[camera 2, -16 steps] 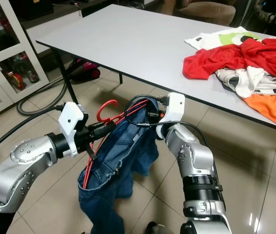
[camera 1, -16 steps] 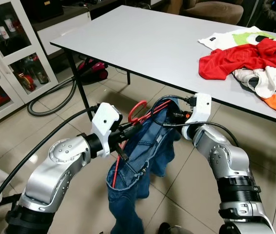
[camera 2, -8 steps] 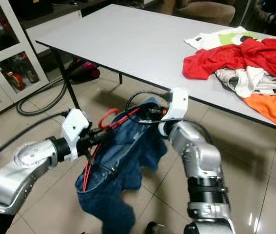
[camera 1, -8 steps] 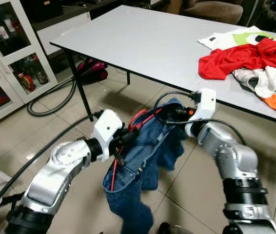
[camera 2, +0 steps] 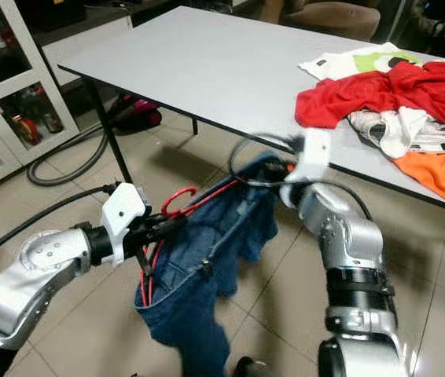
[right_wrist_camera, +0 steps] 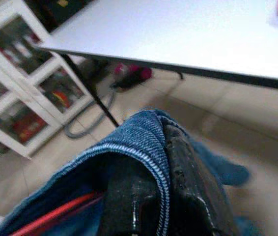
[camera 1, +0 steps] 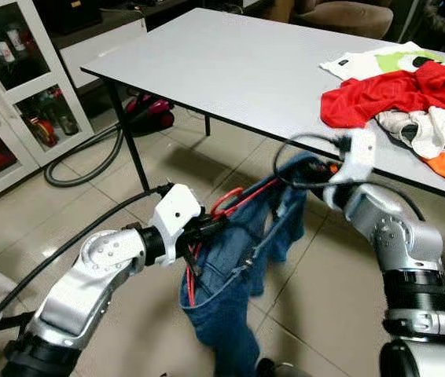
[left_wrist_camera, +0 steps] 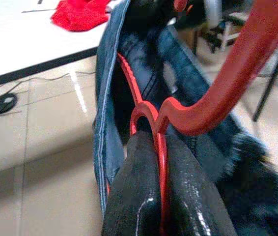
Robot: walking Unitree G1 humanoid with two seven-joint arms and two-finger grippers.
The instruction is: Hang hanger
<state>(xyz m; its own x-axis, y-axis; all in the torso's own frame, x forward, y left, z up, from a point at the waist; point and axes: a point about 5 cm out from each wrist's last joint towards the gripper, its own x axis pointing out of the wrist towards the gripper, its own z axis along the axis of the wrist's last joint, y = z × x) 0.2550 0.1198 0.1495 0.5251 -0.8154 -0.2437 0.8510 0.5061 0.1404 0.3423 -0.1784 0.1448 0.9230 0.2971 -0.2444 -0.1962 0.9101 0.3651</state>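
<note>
Left gripper (left_wrist_camera: 161, 147) is clamped on the red hanger (camera 1: 242, 200): in the left wrist view the thin red wire runs straight down the slot between both black fingers (left_wrist_camera: 134, 196), with the neck kink and hook rising just beyond the tips. Good hold point, right below the hook.

Right gripper (right_wrist_camera: 163, 142) is pinched on the jeans (camera 1: 238, 267): waistband hem sits between its two fingers, red wire passing just under them. The two grippers are well apart, hanger arm spanning between them, denim drooping below toward the tiled floor (camera 1: 73, 204).

Handling, my read:
- Hanger: light, stiff-ish but thin, will flex and twist under an off-centre load. Smooth, so denim can slide off the low end.
- Jeans: soft, floppy, the heavy part here; weight swings.
- Keep the neck grip, keep the hanger level.

Beyond the right jaws: grey table (camera 1: 246, 71) with a clothes pile (camera 1: 411, 90). No rail visible to hang on.
</note>
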